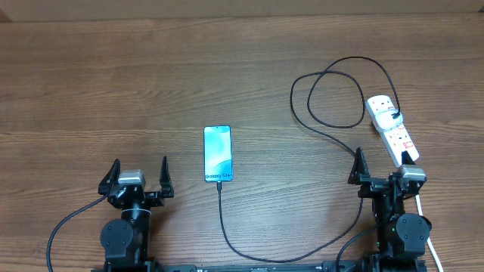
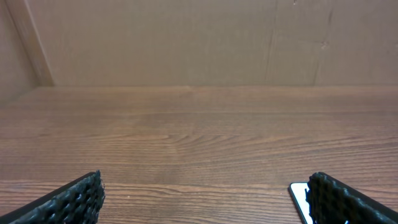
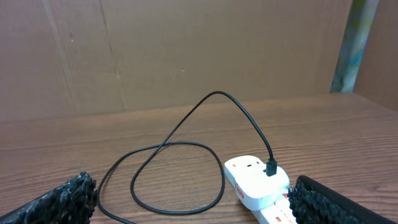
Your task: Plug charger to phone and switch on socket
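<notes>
Wood-grain bench [image 1: 113, 75] carries the phone [image 1: 218, 154] near its middle, screen up and lit. The thin black charger [image 1: 220, 208] meets the phone's near end, runs toward the near edge, sweeps right, climbs into a loose loop and ends in an adapter seated in the far outlet of the socket [image 1: 392, 130], which lies by the right edge. Whether its red switches are on cannot be told. The left gripper [image 1: 137, 178] sits near the near edge, left of the phone, jaws wide and empty. The right gripper [image 1: 383, 166], likewise spread and holding nothing, stands at the socket's near end.
</notes>
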